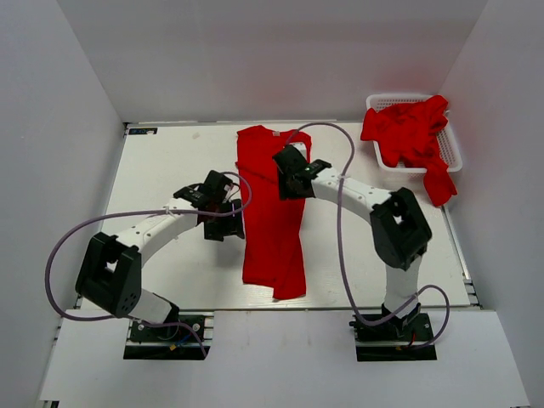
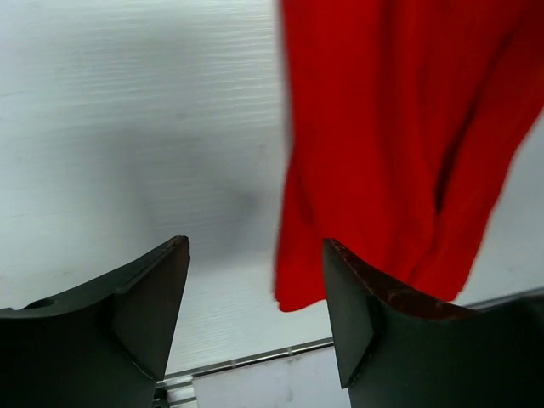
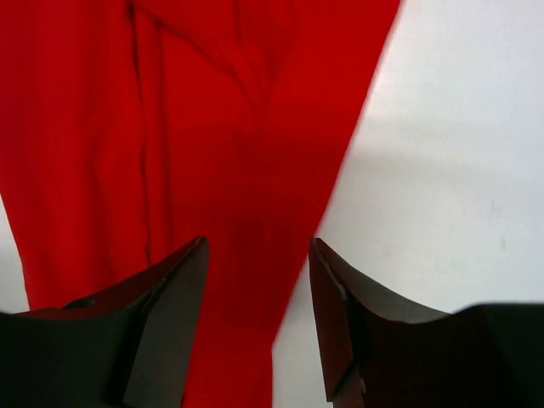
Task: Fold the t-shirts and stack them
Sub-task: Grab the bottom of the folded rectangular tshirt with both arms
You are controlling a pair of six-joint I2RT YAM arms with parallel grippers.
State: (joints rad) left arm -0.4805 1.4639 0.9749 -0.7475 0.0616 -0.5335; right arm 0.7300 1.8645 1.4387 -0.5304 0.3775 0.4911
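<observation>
Both spread, empty: left end effector and right end effector flank the red cloth t-shirt, likely limp; pinch its edges.

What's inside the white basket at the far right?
A crumpled heap of red t-shirts fills the basket, one hanging over its near right corner. Their count and the basket floor are hidden.
</observation>
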